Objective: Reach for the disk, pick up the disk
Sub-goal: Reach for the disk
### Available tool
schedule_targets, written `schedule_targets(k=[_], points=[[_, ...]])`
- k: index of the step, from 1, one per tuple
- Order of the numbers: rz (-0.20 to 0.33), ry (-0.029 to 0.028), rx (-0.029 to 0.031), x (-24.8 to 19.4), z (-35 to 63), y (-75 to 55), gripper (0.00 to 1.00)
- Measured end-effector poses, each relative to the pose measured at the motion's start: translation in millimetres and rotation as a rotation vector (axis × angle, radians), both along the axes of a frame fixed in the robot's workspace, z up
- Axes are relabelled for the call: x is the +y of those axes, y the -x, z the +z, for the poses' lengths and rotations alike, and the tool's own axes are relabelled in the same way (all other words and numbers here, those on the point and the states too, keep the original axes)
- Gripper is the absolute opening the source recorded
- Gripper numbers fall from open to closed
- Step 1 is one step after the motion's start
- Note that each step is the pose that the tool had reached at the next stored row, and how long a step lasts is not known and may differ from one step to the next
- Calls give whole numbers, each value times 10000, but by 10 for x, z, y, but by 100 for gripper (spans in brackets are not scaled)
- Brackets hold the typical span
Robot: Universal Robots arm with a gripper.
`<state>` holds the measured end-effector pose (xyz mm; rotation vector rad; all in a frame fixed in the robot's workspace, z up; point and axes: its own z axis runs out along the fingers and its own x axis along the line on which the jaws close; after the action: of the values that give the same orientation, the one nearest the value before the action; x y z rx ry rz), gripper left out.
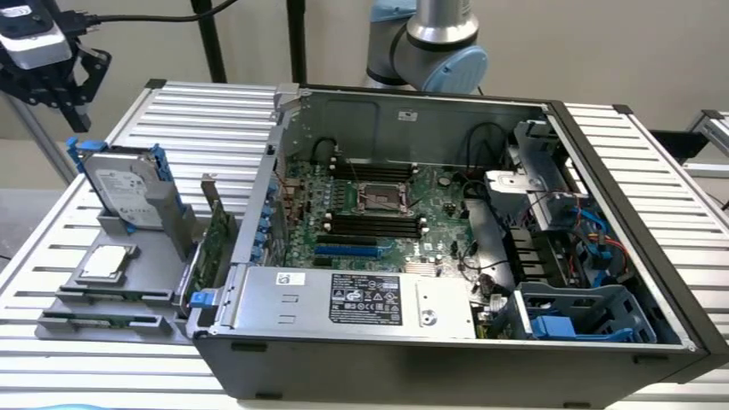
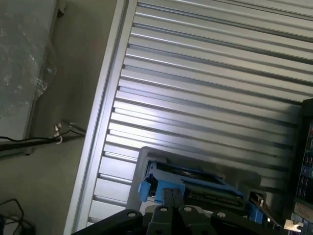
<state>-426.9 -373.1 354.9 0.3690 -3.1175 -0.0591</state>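
Where the disk stands: one disk (image 1: 118, 190), upright on edge in the grey rack (image 1: 114, 232) at the exterior view's left, just beside the open computer case (image 1: 456, 367); nothing grips it.
Gripper: one gripper (image 1: 73, 101), hanging above the disk and apart from it, in the upper corner at the exterior view's left.
Jaws: drawn together, holding nothing.
Arm: one arm (image 1: 439, 38), its grey and blue joint rising behind the case.
Blue side rails (image 1: 75, 158): two, one along each long edge of the disk.
Silver square part (image 1: 102, 262): one, lying flat on a lower step of the rack, in front of the disk.
Green card (image 1: 217, 243): one, standing on edge between rack and case.
Case contents: one motherboard (image 1: 376, 205), one power supply (image 1: 353, 299) with a printed label, one blue bracket (image 1: 569, 316) in the near corner at the exterior view's right.
Exterior view gives: the disk's broad labelled face and the inside of the case.
Wrist view gives: the gripper (image 2: 171, 197) from behind, and beyond it the disk (image 2: 205, 188) seen edge on, with a blue rail end at each side.
Surface: one table (image 1: 205, 111) of ribbed aluminium slats, carrying rack and case.
Room: pale wall (image 1: 638, 51) and two black poles (image 1: 211, 38) behind the table; grey floor (image 2: 49, 161) beside the table's edge, with dark cables (image 2: 19, 142) lying on it.
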Motion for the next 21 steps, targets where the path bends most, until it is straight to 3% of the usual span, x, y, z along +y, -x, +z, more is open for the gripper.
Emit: schedule_targets(k=[21], points=[[3821,0,-6,0,0,0,11]])
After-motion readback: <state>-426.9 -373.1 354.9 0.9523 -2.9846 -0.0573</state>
